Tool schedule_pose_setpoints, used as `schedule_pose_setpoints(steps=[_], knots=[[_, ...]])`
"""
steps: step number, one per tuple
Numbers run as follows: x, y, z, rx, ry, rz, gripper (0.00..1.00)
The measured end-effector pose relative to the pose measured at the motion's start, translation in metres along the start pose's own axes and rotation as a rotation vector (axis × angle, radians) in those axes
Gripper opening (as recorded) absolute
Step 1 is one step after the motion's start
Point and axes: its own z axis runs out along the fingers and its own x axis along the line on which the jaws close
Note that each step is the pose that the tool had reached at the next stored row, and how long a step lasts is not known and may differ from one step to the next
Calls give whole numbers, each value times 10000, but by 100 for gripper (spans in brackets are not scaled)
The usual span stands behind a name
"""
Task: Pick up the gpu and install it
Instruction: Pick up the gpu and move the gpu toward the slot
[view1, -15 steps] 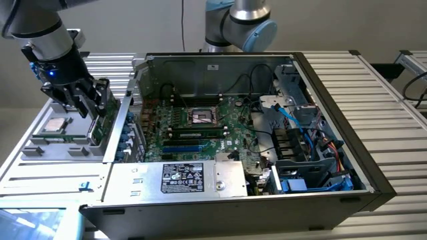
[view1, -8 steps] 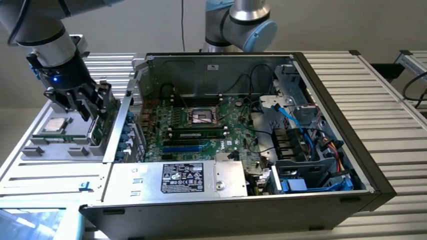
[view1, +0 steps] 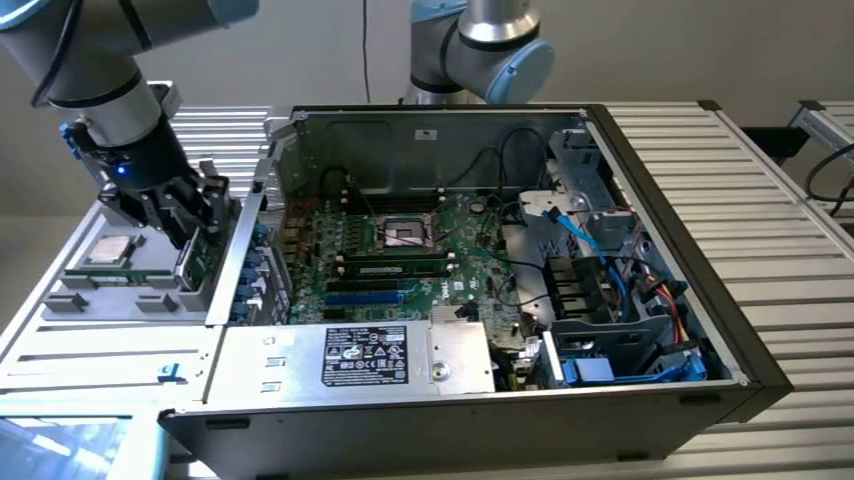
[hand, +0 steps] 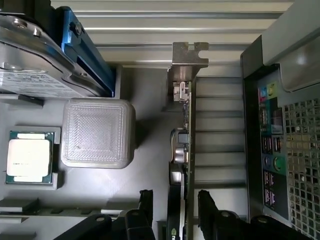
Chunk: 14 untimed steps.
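Note:
The gpu stands on edge in a grey parts tray, its silver end bracket at one end. In the exterior view the gpu shows as a green board at the tray's side nearest the computer case. My gripper hangs right over it on the exterior view's left. In the wrist view my gripper is open, with one black finger on each side of the card's edge. Small gaps show between the fingers and the card.
The tray also holds a CPU, a square grey block and a silver hard drive on a blue rail. The open case holds the motherboard, a power supply and cables. The case's rear port panel is close beside the card.

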Motion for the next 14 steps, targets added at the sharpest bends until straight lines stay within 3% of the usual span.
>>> schedule_pose_setpoints(steps=[2,5,14], knots=[[0,18,21,-24,1,0,49],[0,10,24,-108,-18,1,49],[-27,0,32,-113,-7,-129,49]])
